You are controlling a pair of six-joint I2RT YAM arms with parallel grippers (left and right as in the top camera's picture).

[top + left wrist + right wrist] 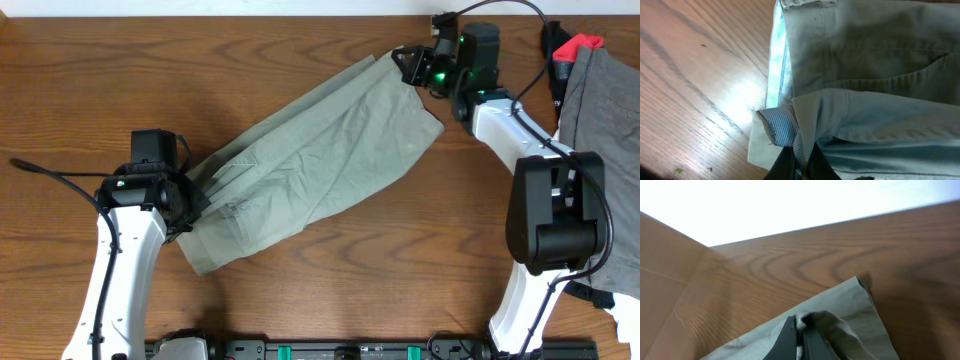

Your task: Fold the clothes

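Note:
The khaki shorts (320, 160) lie stretched diagonally across the table, waistband at the lower left, leg hem at the upper right. My left gripper (185, 200) is shut on the waistband edge; the left wrist view shows its fingers (801, 162) pinching the pale blue striped lining (782, 127) beside the khaki shorts cloth (875, 60). My right gripper (412, 62) is shut on the leg hem at the far end; the right wrist view shows its fingers (799, 340) pinching a fold of the shorts cloth (850, 320).
A darker grey garment (605, 130) with black and red cloth (575, 45) lies at the right edge, beside the right arm. The table's far edge (805, 227) is close behind the right gripper. Bare wood (400, 260) lies in front of the shorts.

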